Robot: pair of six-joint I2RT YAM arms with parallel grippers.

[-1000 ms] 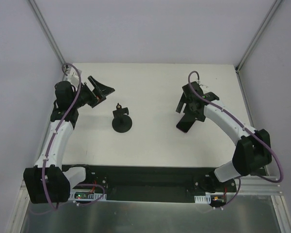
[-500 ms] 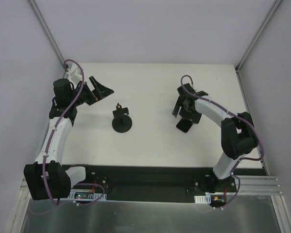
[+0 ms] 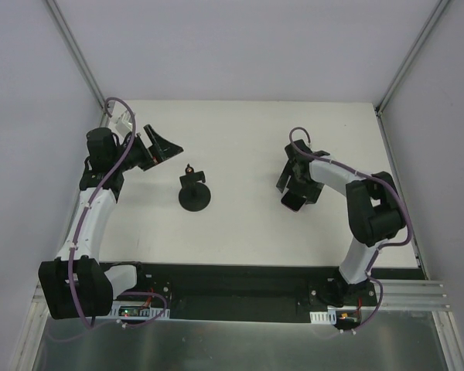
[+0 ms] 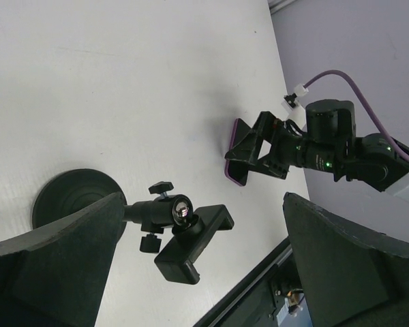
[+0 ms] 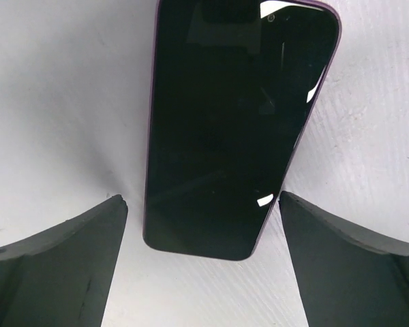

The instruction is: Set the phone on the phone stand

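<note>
The phone (image 5: 238,122) lies flat on the white table, a black glossy slab with a purple rim. It also shows in the top view (image 3: 292,202) and the left wrist view (image 4: 237,167). My right gripper (image 5: 203,262) is open, its fingers straddling the phone's near end without touching it; in the top view it (image 3: 298,188) hangs right over the phone. The phone stand (image 3: 194,195) stands mid-table, with a round disc base (image 4: 71,199) and an empty clamp holder (image 4: 191,244). My left gripper (image 3: 165,144) is open and empty, up and left of the stand.
The white table (image 3: 240,131) is walled in on the left, back and right. A black rail (image 3: 232,282) with the arm bases runs along the near edge.
My right arm has folded in, and its gripper has come down and slightly left over the phone. The left arm has barely shifted. The phone and the stand have stayed put.
</note>
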